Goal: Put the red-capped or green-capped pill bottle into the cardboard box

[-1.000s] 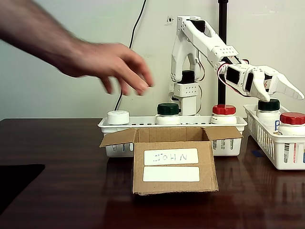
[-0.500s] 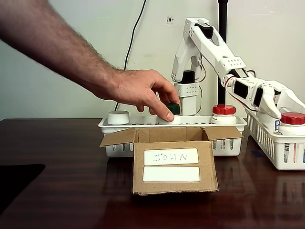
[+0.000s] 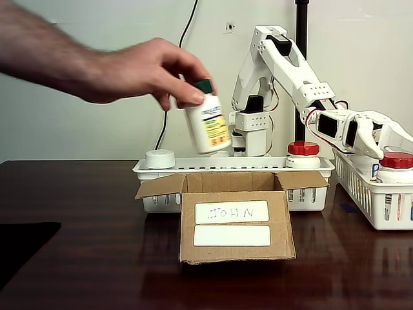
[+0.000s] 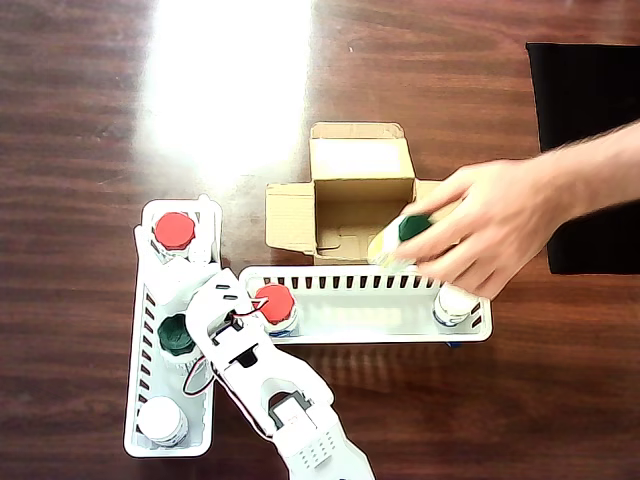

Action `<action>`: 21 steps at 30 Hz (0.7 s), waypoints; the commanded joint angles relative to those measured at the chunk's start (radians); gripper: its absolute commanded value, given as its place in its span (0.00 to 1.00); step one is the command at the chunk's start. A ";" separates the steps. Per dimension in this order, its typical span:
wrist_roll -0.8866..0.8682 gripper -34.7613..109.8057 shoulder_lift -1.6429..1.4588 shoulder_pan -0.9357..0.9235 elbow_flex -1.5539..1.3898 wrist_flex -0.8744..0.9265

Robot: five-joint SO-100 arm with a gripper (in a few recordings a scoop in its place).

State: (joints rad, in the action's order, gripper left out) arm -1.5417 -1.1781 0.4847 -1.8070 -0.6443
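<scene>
Reaching in from the left of the fixed view, a person's hand [image 3: 139, 71] pinches a green-capped pill bottle [image 3: 206, 124] by its cap, fingers closed around the top, and holds it tilted in the air above the long white basket [image 3: 233, 169] and the open cardboard box [image 3: 233, 216]; in the overhead view the same hand [image 4: 490, 232] comes from the right and the bottle [image 4: 398, 240] sits over the box's edge next to the basket. Below it, the cardboard box stands on the dark wooden table [image 3: 84, 258] with its flaps folded outward and 2 white labels on its front, the upper one handwritten and reading JOHN; its inside looks bare in the overhead view [image 4: 360, 190]. Just behind the box, the long basket holds a white-capped bottle [image 3: 160, 158] at its left end and a red-capped pill bottle [image 3: 303, 154] at its right end. Farther right, the white robot arm [image 3: 284, 64] bends down toward a second white basket [image 3: 368, 190], and its gripper [image 3: 387, 135] hangs low over that basket near another red-capped bottle [image 3: 396, 166]. Its fingers are apart. In the overhead view that second basket [image 4: 140, 400] also carries a green-capped bottle [image 4: 175, 335] and a white-capped one [image 4: 163, 421].
</scene>
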 commanded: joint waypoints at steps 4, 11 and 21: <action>0.005 0.83 0.034 -0.021 0.041 -0.029; 0.075 0.83 -0.097 0.018 -0.043 0.049; 0.087 0.78 -0.104 0.000 -0.087 0.049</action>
State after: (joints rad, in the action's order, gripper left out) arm -1.4419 -1.1842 0.4893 -1.8822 -0.5983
